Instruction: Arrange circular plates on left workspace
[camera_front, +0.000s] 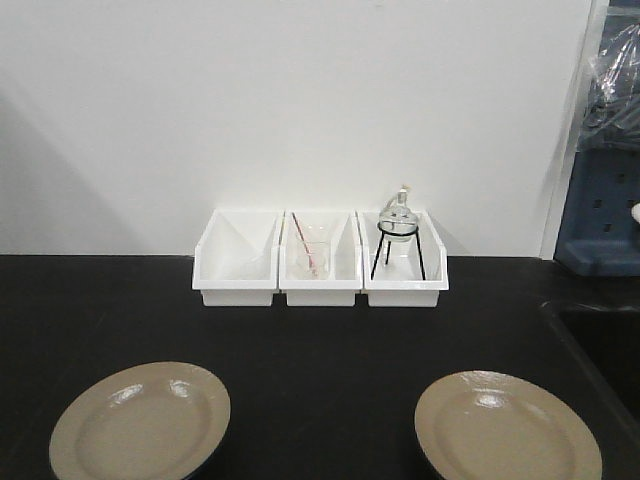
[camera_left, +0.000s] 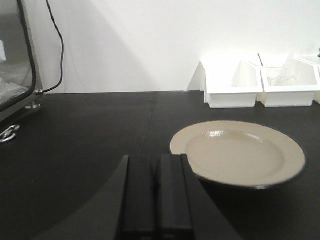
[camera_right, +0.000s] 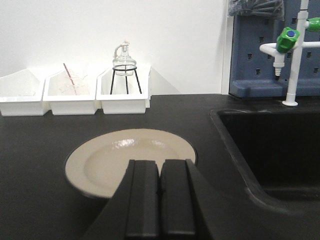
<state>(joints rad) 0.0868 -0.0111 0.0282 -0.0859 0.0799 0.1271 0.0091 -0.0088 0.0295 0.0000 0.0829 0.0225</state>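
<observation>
Two round beige plates lie flat on the black countertop. One plate sits near the front left, the other plate near the front right. In the left wrist view the left plate lies just ahead and to the right of my left gripper, whose fingers are pressed together with nothing between them. In the right wrist view the right plate lies just ahead and to the left of my right gripper, also shut and empty. Neither gripper shows in the front view.
Three white bins stand in a row at the back wall; the middle holds a beaker with a red rod, the right a glass flask on a black tripod. A recessed sink with a tap lies at the right. Equipment with a cable stands far left.
</observation>
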